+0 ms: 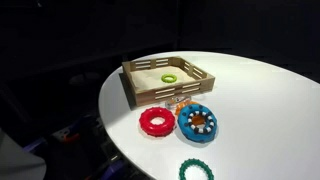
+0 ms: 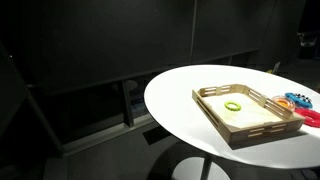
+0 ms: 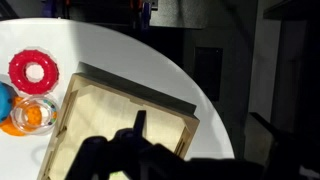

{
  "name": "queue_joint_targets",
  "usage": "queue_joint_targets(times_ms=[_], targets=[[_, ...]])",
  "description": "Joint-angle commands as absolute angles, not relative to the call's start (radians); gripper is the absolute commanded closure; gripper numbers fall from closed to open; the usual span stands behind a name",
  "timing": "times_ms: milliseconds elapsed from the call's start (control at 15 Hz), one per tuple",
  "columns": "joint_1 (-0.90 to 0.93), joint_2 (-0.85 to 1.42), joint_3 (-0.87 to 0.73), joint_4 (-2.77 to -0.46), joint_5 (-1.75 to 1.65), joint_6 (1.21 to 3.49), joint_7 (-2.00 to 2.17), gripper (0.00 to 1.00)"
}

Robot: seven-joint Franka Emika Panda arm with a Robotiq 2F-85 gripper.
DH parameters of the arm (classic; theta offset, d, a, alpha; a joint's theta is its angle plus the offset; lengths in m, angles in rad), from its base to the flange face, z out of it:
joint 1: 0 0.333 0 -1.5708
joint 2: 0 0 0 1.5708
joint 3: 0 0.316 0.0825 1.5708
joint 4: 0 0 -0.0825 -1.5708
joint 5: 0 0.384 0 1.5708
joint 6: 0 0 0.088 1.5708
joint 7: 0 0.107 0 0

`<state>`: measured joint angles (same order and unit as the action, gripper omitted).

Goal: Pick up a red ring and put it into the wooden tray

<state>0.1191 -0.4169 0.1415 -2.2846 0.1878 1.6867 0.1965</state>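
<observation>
The red ring (image 1: 155, 121) lies flat on the white round table, in front of the wooden tray (image 1: 140, 88) and next to a blue ring (image 1: 198, 122). It also shows in the wrist view (image 3: 33, 70) at the upper left, and at the right edge of an exterior view (image 2: 312, 118). The wooden tray (image 2: 262, 127) holds a small yellow-green ring (image 1: 169, 77). My gripper (image 3: 200, 135) is a dark silhouette above the tray's corner (image 3: 175, 108), far from the red ring. Its fingers stand apart with nothing between them. Part of the arm shows at the lower left edge of one exterior view.
A small orange piece (image 1: 183, 103) lies between the tray and the blue ring. A green knobbly ring (image 1: 196, 171) lies near the table's front edge. The table edge (image 3: 205, 90) runs close past the tray, with dark surroundings beyond.
</observation>
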Motion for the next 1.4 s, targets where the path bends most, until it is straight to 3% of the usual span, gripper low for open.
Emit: queue_joint_targets(times_ms=[0,800,1333], targets=[[0.114,-0.417,0.145,-2.283,0.189,1.685,0.195,0.00],[0.038,-0.371,0.115,-2.231,0.054,1.682,0.204,0.00],[-0.046,-0.471,0.069,-2.352,-0.107,1.781,0.280,0.00]])
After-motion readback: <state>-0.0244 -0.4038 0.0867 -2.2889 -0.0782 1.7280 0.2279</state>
